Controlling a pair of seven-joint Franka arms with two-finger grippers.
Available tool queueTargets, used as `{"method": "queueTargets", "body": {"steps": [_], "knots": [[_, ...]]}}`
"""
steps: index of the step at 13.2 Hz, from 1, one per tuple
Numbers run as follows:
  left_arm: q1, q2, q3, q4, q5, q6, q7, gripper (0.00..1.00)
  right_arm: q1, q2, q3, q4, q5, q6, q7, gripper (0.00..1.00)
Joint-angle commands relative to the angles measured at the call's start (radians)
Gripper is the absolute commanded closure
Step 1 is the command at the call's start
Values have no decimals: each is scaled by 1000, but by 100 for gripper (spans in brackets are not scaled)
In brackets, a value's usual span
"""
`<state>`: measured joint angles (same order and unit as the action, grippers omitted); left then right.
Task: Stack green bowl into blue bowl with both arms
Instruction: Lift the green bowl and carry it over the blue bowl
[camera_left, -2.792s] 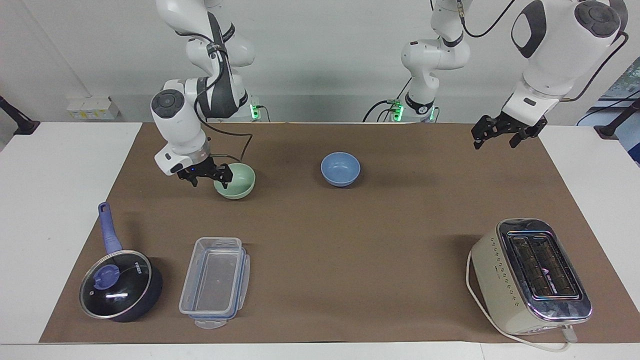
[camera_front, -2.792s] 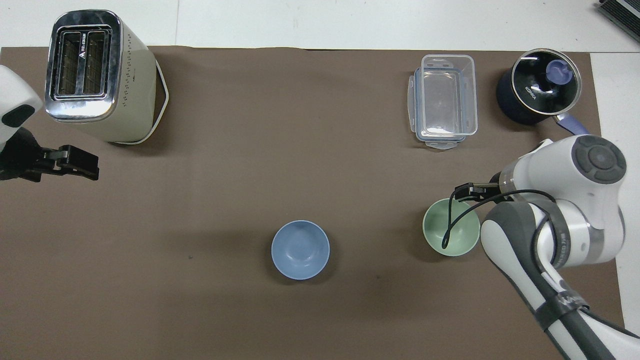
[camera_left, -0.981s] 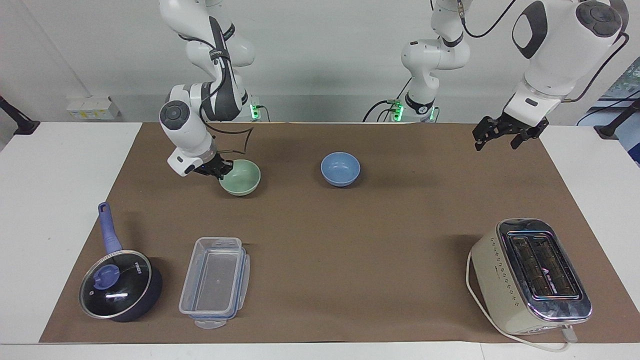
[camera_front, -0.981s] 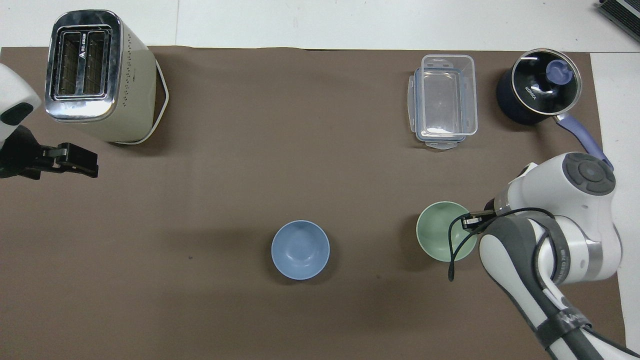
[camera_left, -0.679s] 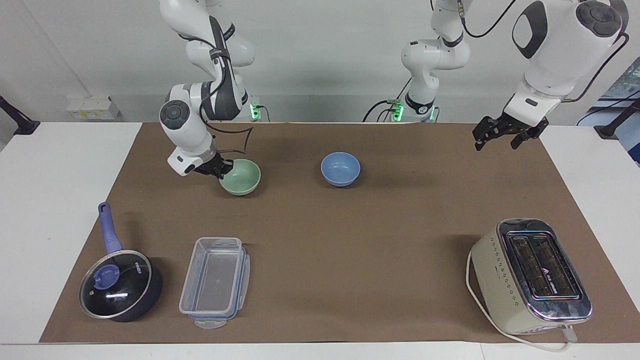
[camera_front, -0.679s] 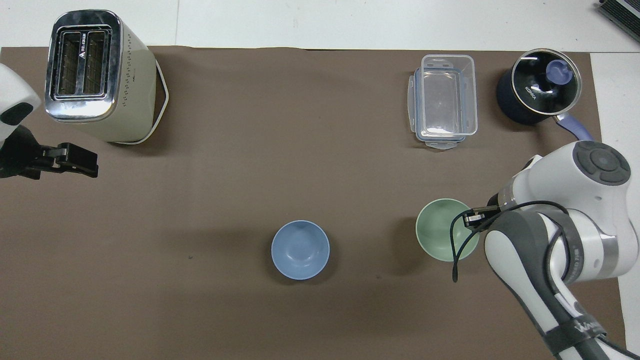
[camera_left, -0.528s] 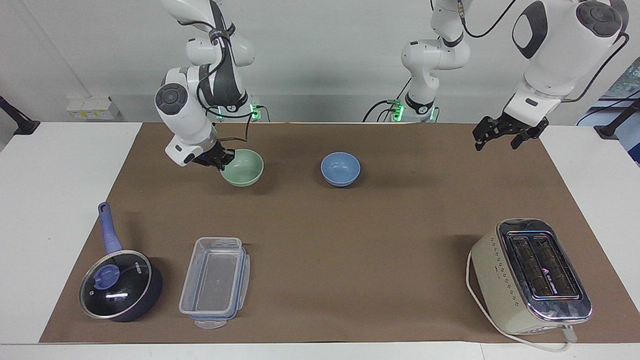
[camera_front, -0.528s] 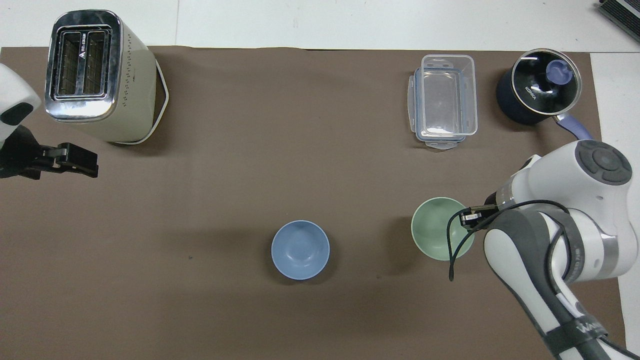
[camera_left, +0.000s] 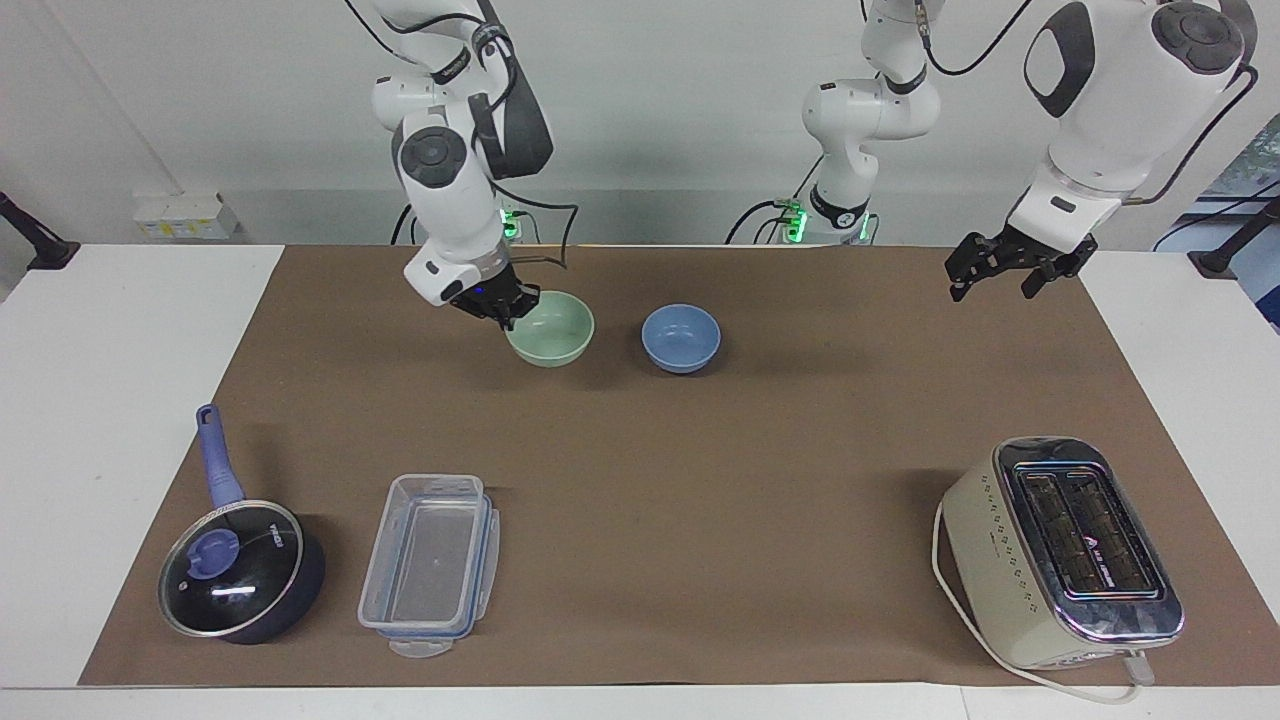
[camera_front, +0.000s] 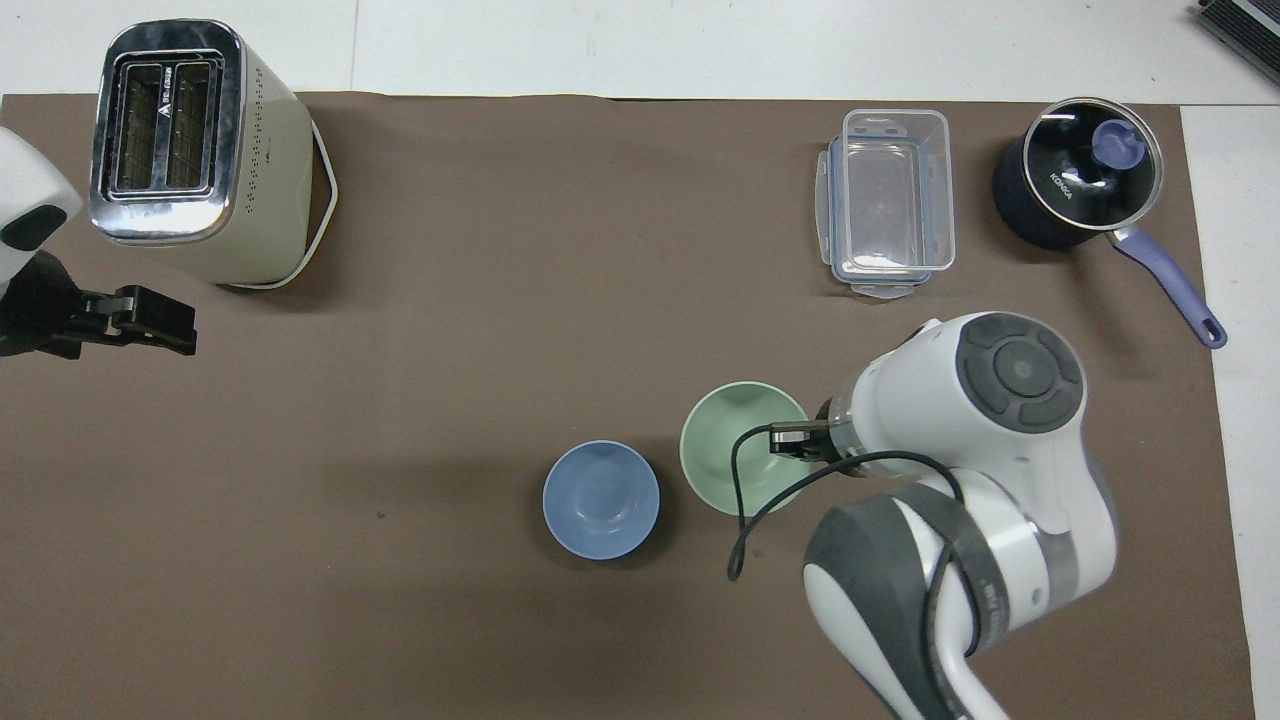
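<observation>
Right claw (camera_left: 505, 312) pinches the green bowl (camera_left: 552, 330) rim, raised clear only in facing view.

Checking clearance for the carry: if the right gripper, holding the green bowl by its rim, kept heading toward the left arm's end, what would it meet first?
Probably the blue bowl: it sits beside the green bowl held by the right gripper, apart from it; relative height is unclear.
</observation>
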<state>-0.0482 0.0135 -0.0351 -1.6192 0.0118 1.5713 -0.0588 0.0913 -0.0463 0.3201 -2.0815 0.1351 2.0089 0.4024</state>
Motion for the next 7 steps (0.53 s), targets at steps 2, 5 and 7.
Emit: {"method": "queueTargets", "body": {"steps": [2,5,7], "knots": [[7,3,-3,7,2,4,-4,0,109,43,0,1,86,131,82,99],[7,3,-5,7,2,4,-4,0,189,83,0,-28,92,183,145,97],[7,3,-3,7,2,4,-4,0,186,85,0,-66,92,186,128,97]]}}
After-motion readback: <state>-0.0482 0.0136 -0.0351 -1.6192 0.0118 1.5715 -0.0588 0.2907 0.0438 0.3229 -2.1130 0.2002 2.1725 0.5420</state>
